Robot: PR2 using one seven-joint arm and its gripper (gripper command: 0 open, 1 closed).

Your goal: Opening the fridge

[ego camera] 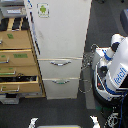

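The tall white fridge stands in the middle of the exterior view. Its large upper door carries a green android sticker and looks closed. Below it are two drawers with silver handles, the upper and the lower, both pushed in. The white robot stands at the fridge's right. Its white arm is folded over its own base. The working grippers are small and white at the bottom edge, clear of the fridge; I cannot tell how the fingers stand.
A tan wooden drawer cabinet stands against the fridge's left side, with lower drawers pulled out a little. Loose cables hang between the fridge and the robot. The floor is dark grey. Two small white parts show at the bottom edge.
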